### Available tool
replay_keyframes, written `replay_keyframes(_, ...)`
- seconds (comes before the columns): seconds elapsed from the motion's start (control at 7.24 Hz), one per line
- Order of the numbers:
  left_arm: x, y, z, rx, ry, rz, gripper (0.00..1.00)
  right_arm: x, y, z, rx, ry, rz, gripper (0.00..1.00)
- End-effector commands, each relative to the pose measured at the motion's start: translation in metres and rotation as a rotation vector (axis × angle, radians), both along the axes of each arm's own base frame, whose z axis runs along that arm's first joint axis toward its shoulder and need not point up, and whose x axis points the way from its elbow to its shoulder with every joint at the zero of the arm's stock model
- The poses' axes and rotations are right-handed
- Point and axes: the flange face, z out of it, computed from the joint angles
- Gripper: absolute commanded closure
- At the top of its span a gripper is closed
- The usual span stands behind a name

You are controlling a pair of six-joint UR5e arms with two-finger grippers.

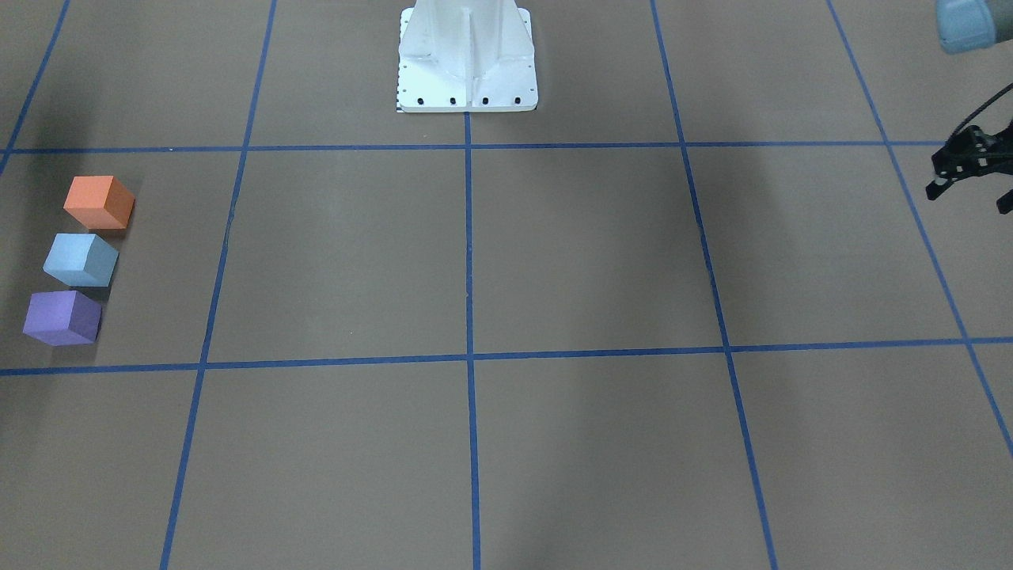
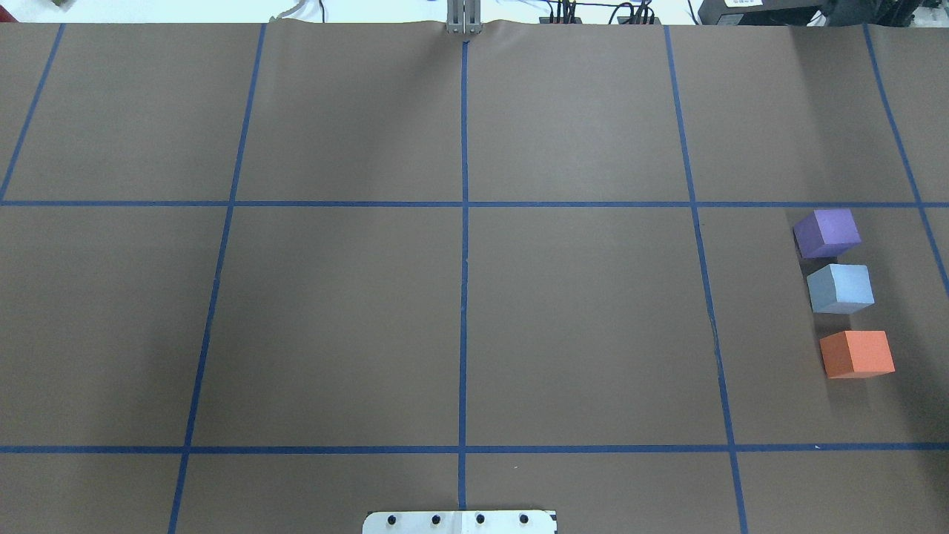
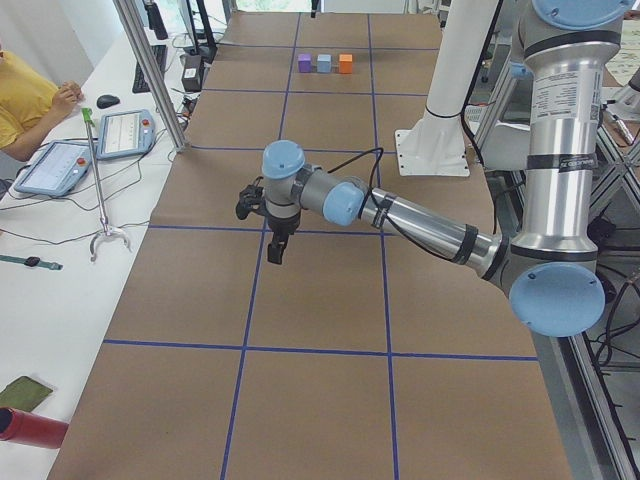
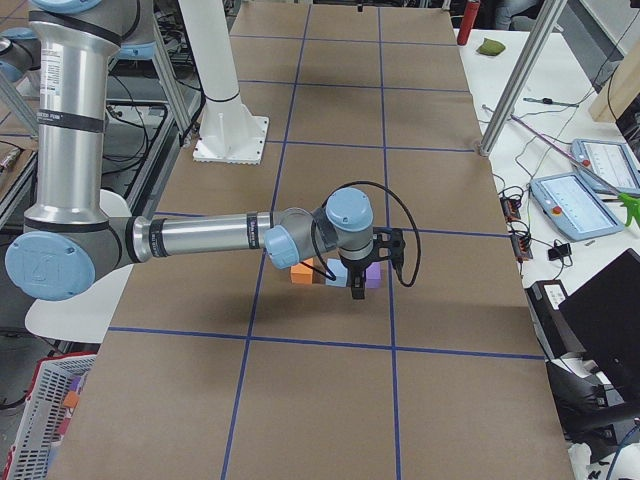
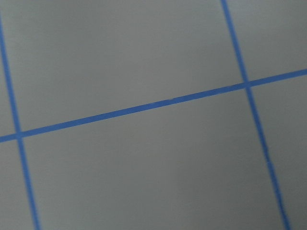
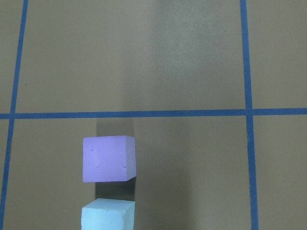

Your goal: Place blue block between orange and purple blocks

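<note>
Since the blue block [image 2: 840, 288] sits at 3 o'clock on the table [image 2: 578, 326], purple [image 2: 827, 233] at its 12 and orange [image 2: 857, 354] at its 6, placement looks done. The right gripper [image 4: 358, 288] hanging by them is wide open. The left gripper [image 1: 969, 196] is moving, wide open, well clear.

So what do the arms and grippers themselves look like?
Both alike: the left arm and right arm are silver-grey tubes with light blue joint caps. The left gripper and right gripper are black, each with a black cable looping from the wrist.
</note>
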Motion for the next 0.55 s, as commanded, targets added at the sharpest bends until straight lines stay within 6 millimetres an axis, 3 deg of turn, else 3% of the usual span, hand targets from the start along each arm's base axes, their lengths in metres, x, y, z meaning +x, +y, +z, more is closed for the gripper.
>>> replay_keyframes(0.0, -0.056, -0.004, 0.071, 0.021, 0.009, 0.041, 0.01, 0.015, -0.008, -0.002, 0.0, 0.022, -0.015, 0.0)
replay_keyframes(0.14, -0.071, -0.003, 0.084, 0.03, 0.002, 0.04, 0.01, 0.02, -0.008, 0.004, 0.012, 0.031, -0.029, 0.0)
replay_keyframes(0.41, -0.086, -0.006, 0.086, 0.067, -0.075, 0.041, 0.01, 0.019, -0.009, 0.004, 0.014, 0.038, -0.049, 0.0)
